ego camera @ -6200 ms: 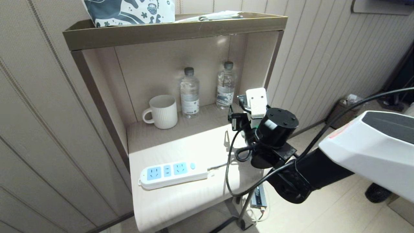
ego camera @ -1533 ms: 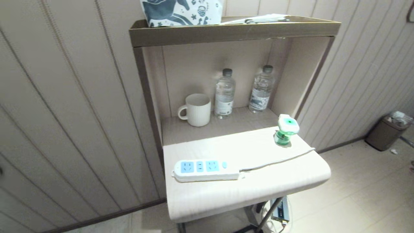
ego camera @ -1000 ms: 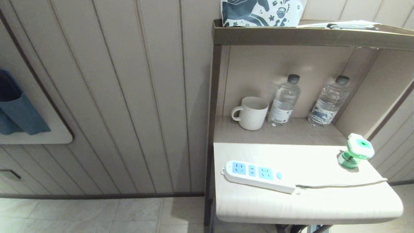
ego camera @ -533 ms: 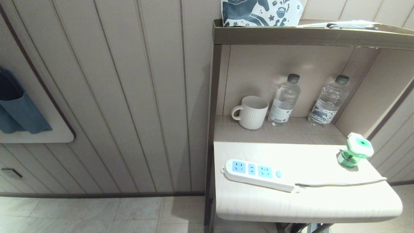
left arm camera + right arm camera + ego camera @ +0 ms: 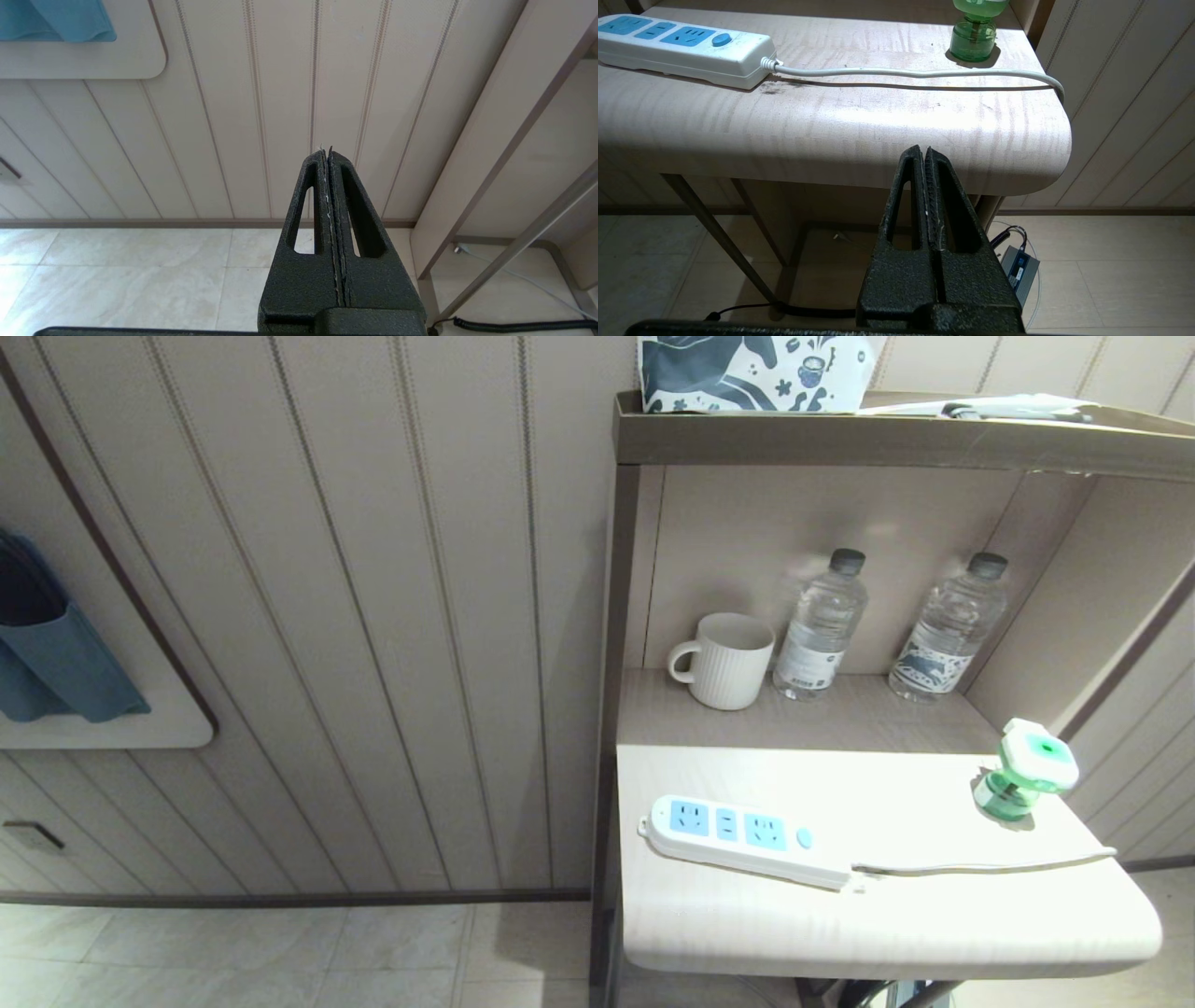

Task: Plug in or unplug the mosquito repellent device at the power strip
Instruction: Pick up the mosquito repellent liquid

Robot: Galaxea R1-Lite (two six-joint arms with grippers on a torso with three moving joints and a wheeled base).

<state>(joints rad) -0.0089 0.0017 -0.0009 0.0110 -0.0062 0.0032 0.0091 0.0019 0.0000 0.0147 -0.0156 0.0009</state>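
Standing on its own at the far right corner of the worktop, the mosquito repellent device is not plugged into anything, and it rests upright on its green bottle, well apart from the power strip. The strip lies flat toward the near left of the worktop, its blue sockets all empty, its thin cord trailing right and over the edge just in front of the device. Judging by this, the unplugging looks done; if plugging in were the aim, the whole step would be left to do. Neither arm shows in the head view. The right gripper hangs below and in front of the worktop's near edge, jaws clenched together on nothing. The left gripper points at the panelled wall left of the stand, jaws likewise pressed tight and empty. The device's plug pins cannot be made out from here.
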